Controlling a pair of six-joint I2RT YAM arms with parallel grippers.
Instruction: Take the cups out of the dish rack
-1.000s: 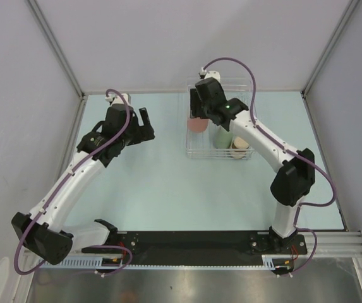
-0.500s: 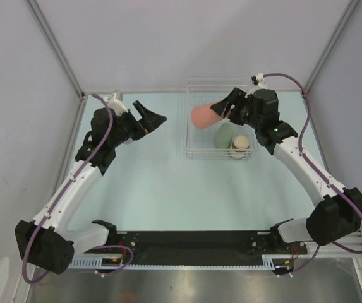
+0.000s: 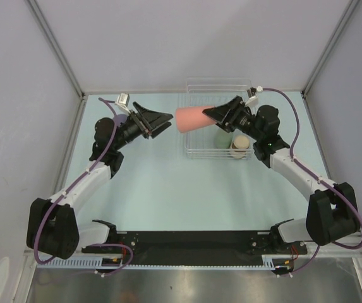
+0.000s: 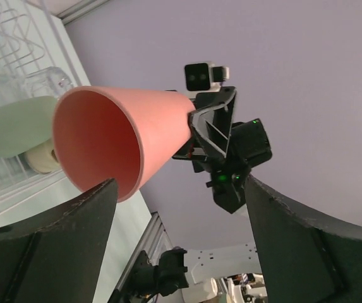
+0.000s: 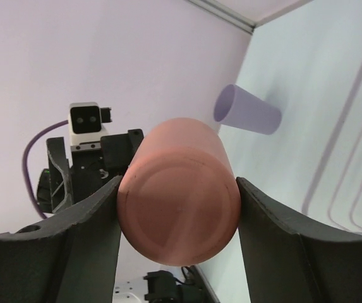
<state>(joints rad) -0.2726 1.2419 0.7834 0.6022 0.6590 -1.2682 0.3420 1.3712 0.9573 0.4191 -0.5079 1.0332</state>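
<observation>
My right gripper is shut on the salmon-red cup and holds it sideways in the air at the left edge of the clear dish rack, its mouth towards my left gripper. The cup's base fills the right wrist view between my fingers. My left gripper is open and empty, facing the cup's mouth a short way off. A pale green cup and a beige-tan cup stand in the rack. A lilac cup stands on the table, mostly hidden behind my left arm in the top view.
The pale blue table has grey walls on three sides. A black rail with both arm bases runs along the near edge.
My right gripper has lifted the salmon-red cup out of the rack, turned it sideways and carried it left. My left gripper has swung right and turned towards the cup's mouth.
</observation>
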